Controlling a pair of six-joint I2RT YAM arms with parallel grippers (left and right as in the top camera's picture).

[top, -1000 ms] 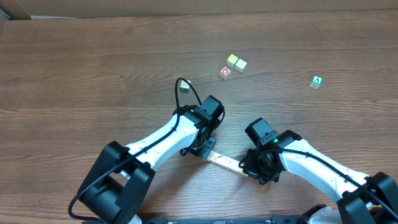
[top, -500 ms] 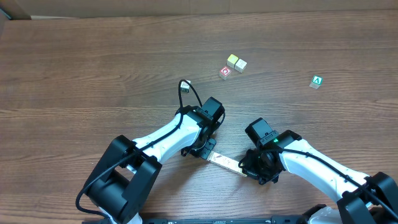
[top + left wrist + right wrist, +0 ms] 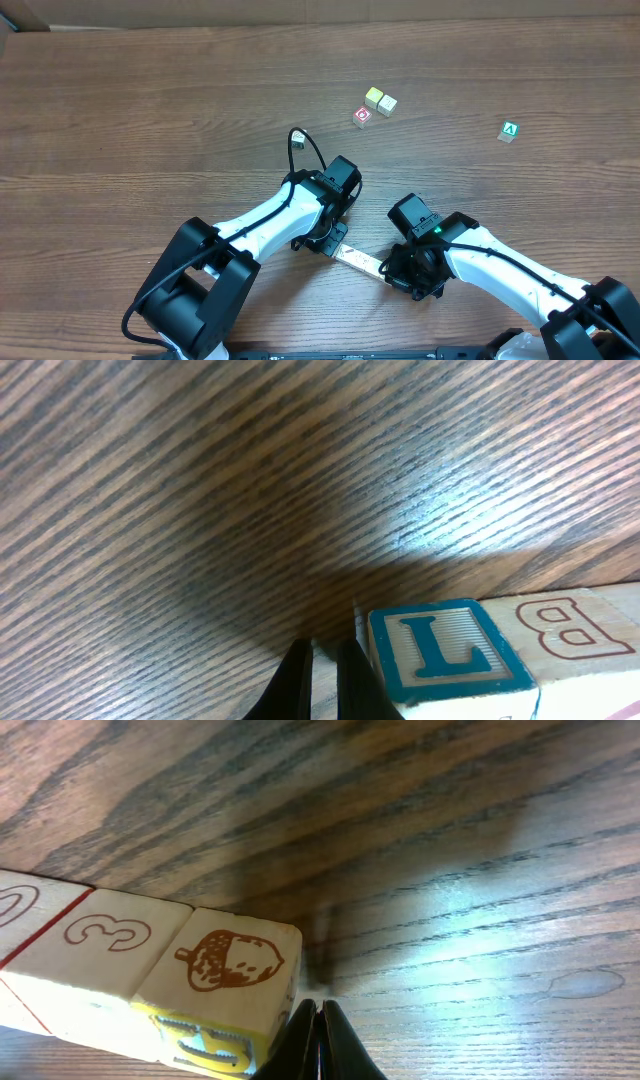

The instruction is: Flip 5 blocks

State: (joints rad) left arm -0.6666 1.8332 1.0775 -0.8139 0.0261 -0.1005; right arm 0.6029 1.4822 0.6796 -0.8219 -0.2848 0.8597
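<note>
Blocks (image 3: 358, 258): 1 tight row on table (image 3: 150, 120) btwn the 2 grippers, total unclear; wrist views show L block (image 3: 440, 650) + B block (image 3: 570, 625) at one end, acorn block (image 3: 230, 965) + "3" block (image 3: 105, 935) at the other. 5 loose cubes up-table: red-framed cube (image 3: 362, 116), yellow-topped cube (image 3: 374, 97) touching cream cube (image 3: 387, 104), green-A cube (image 3: 509, 131), cube by left gripper's cable. Left gripper (image 3: 320, 675) clenched, empty, tips just beside L block; right gripper (image 3: 318, 1035) clenched, empty, tips by acorn block's corner.
</note>
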